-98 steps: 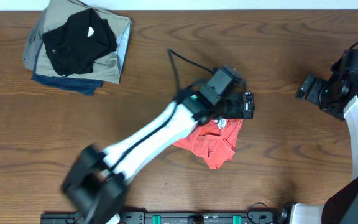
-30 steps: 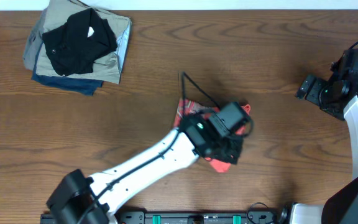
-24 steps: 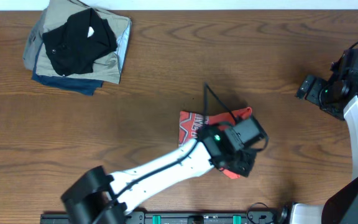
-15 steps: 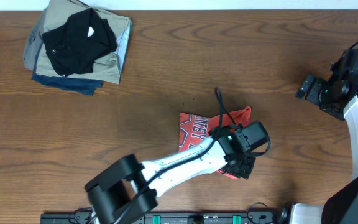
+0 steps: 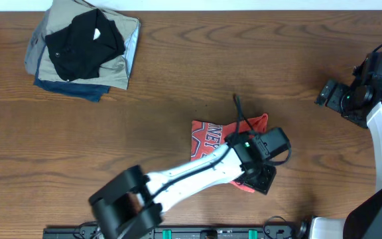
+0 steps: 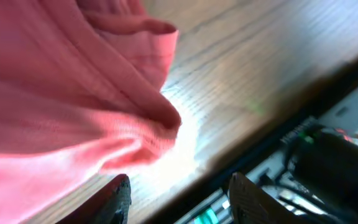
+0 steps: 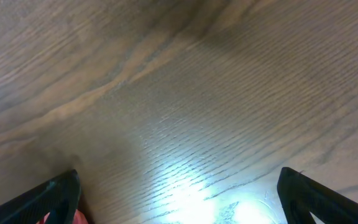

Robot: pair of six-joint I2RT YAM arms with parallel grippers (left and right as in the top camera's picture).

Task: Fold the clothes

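Note:
The clothes, a coral-red T-shirt (image 5: 208,137) with block lettering facing up, lie bunched in a folded heap at the table's middle, partly hidden under my left arm. My left gripper (image 5: 265,180) sits at the heap's front right corner. In the left wrist view the fabric (image 6: 55,93) fills the upper left, its hem resting on the wood just ahead of my left gripper (image 6: 179,186), whose jaws stand apart with only table between them. My right gripper (image 5: 325,93) hovers far right, wide open over bare wood (image 7: 179,180).
A stack of folded garments (image 5: 81,50), black on top, sits at the back left corner. A black rail with cables (image 5: 211,232) runs along the table's front edge, close to my left gripper.
My left arm carried the shirt's edge toward the front edge, laying it over the heap. Its jaws then opened and let go of the fabric. The right arm stayed still.

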